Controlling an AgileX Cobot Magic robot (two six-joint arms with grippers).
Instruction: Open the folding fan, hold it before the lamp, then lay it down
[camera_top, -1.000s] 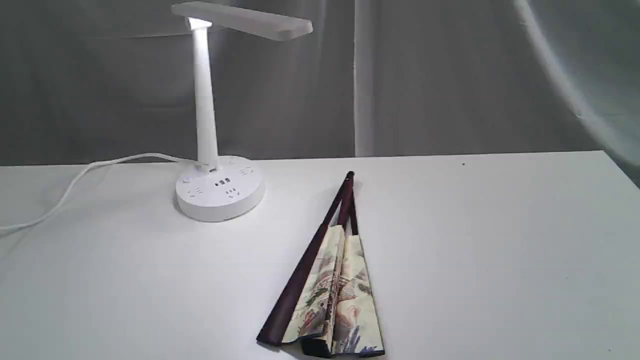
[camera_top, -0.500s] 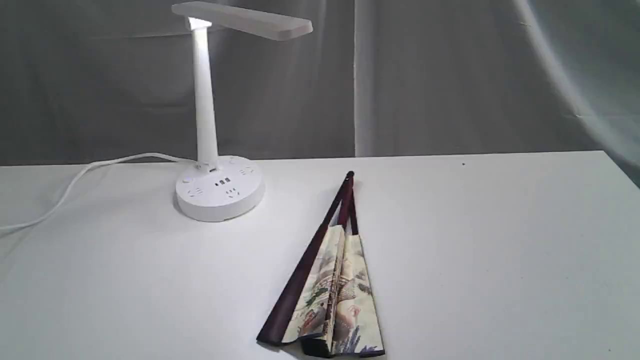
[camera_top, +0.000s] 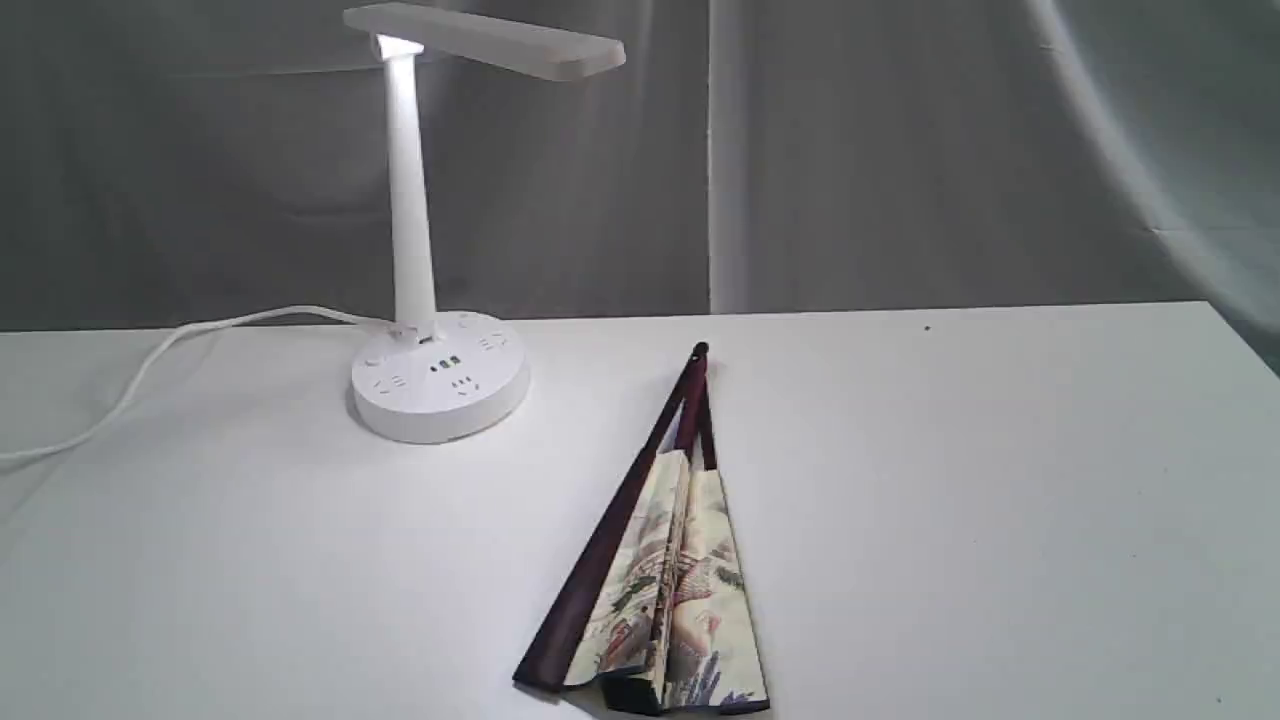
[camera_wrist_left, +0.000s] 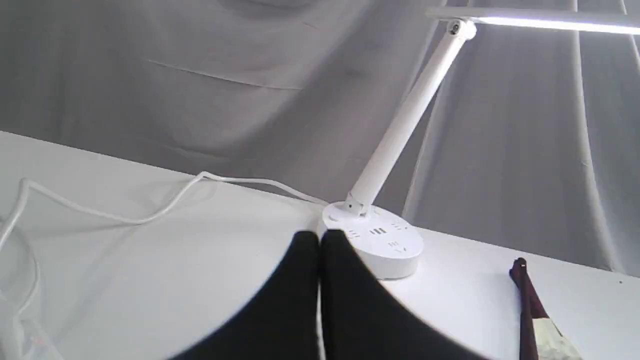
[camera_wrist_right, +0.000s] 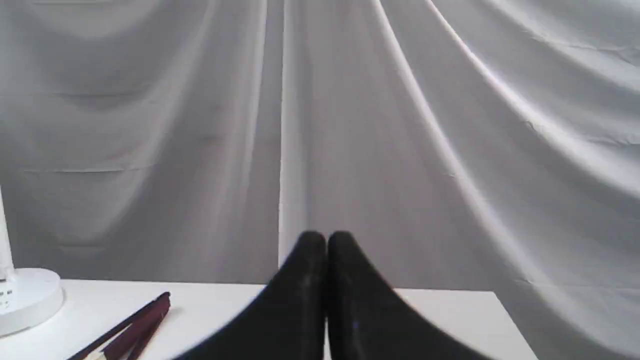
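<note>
The folding fan (camera_top: 665, 570) lies on the white table, only slightly spread, its maroon pivot end pointing away and its painted cream paper near the front edge. Its pivot end also shows in the left wrist view (camera_wrist_left: 522, 280) and the right wrist view (camera_wrist_right: 140, 320). The lamp (camera_top: 410, 230) stands lit at the back left, with its flat head overhead and round socketed base (camera_top: 440, 385). My left gripper (camera_wrist_left: 320, 239) is shut and empty, held above the table short of the lamp base (camera_wrist_left: 380, 242). My right gripper (camera_wrist_right: 326, 240) is shut and empty, right of the fan. Neither arm appears in the exterior view.
The lamp's white cord (camera_top: 170, 345) trails off to the left across the table. A grey draped cloth (camera_top: 900, 150) hangs behind the table. The table's right edge (camera_top: 1245, 345) slants toward the front.
</note>
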